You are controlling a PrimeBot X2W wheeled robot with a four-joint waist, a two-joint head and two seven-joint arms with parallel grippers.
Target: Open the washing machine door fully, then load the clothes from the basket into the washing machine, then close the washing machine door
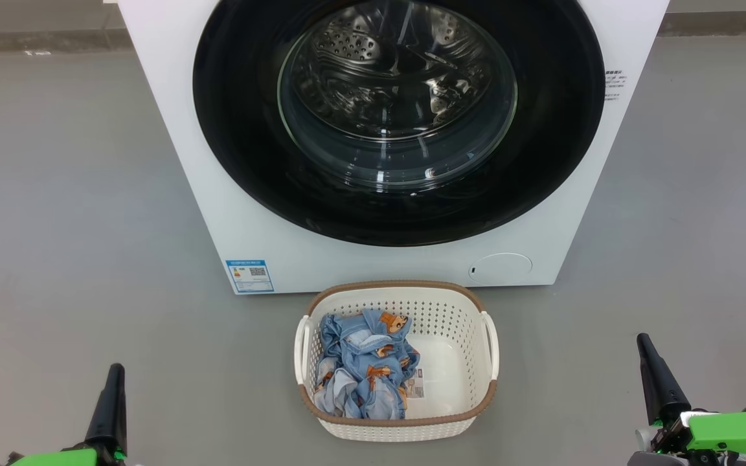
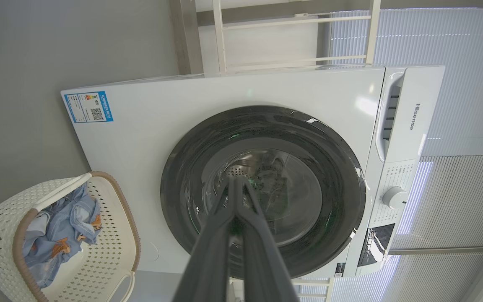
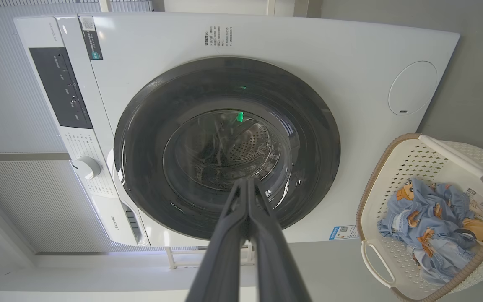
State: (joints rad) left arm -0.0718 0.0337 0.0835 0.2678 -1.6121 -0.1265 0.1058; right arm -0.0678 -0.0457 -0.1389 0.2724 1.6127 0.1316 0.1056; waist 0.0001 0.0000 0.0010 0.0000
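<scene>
My left gripper [image 1: 114, 378] and right gripper [image 1: 646, 349] are nearest, low in the head view, each with fingers pressed together and gripping nothing, off to either side of the basket [image 1: 399, 288]. The clothes [image 1: 363, 369] are bunched in the basket's left half. It stands on the grey floor [image 1: 56, 226] just in front of the washing machine [image 1: 347, 262]. The washing machine door [image 1: 399, 213] sits flush shut. Blue sticker [image 1: 249, 276] low left, round flap [image 1: 500, 267] low right.

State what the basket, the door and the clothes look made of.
The basket: likely moulded plastic, matte cream, perforated walls, brown woven-look rim. The washing machine door: glossy black rim, probably plastic, around clear glass showing reflections. The clothes: soft printed fabric, crumpled in folds.
</scene>
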